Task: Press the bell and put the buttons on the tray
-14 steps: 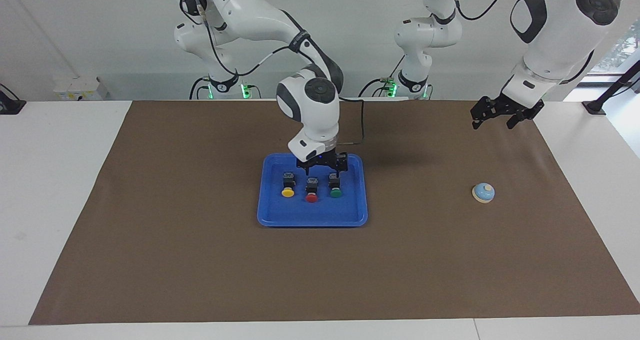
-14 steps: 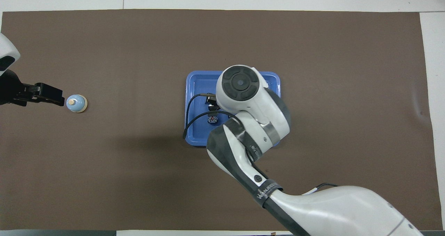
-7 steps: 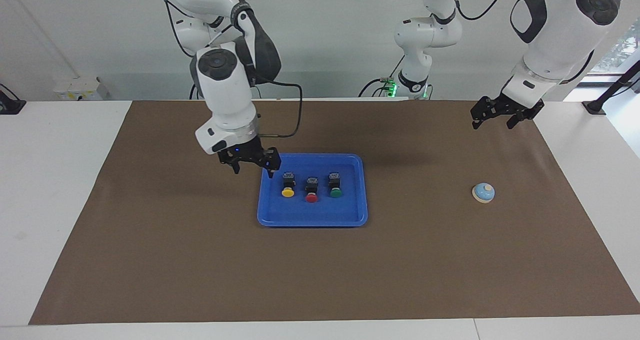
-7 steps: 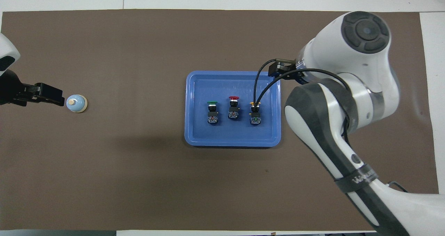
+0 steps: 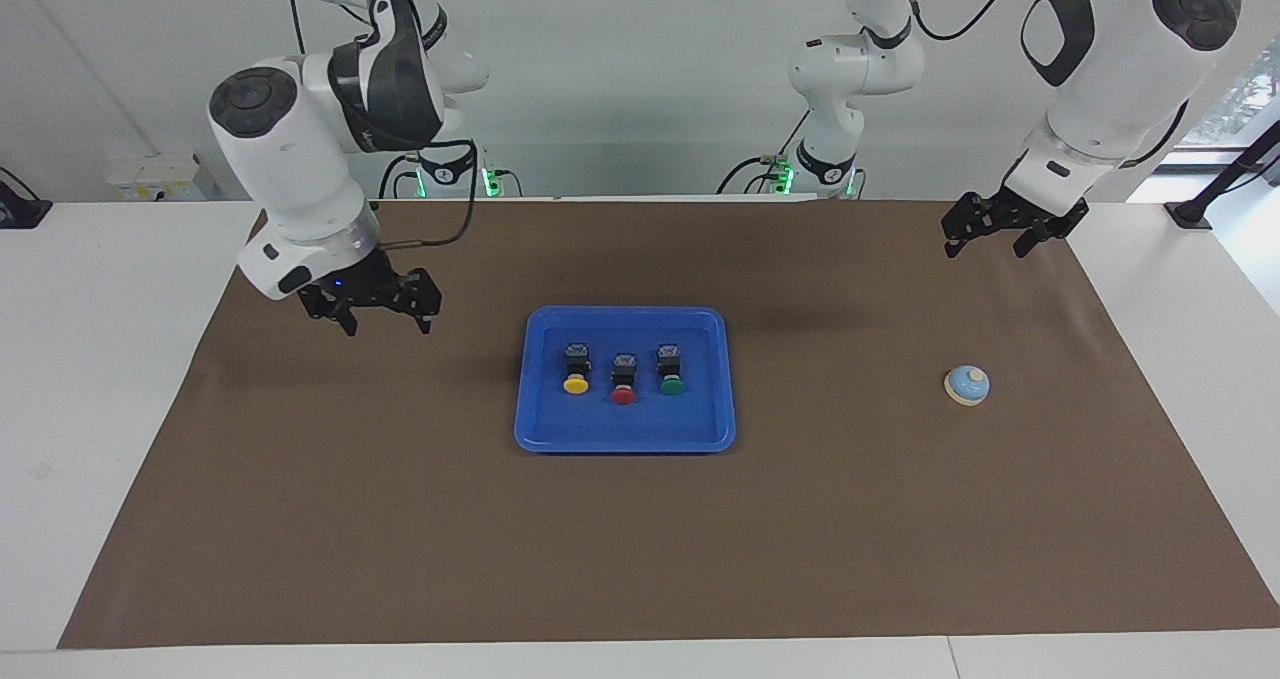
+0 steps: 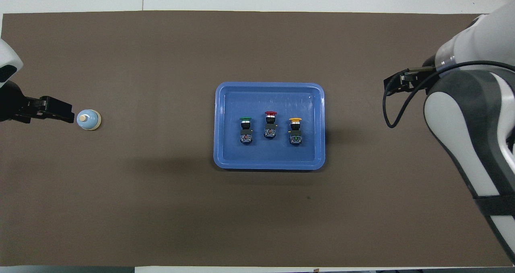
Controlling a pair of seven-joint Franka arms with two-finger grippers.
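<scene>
Plastic buttons [image 5: 622, 373] look light, rigid; grip black bodies. Both grippers, right [image 5: 375, 306] and left [image 5: 1007, 229], hang apart, empty.

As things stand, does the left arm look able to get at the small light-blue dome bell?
Probably yes. The left gripper hangs raised over bare brown mat at its own end, and the small light-blue dome bell sits alone with nothing around it.

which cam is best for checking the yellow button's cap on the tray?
Facing view: the yellow button lies in the tray with its round cap turned toward that camera, so the cap shows as a full disc. The overhead view shows the yellow button more from above: black body plain, cap only a thin edge.
</scene>
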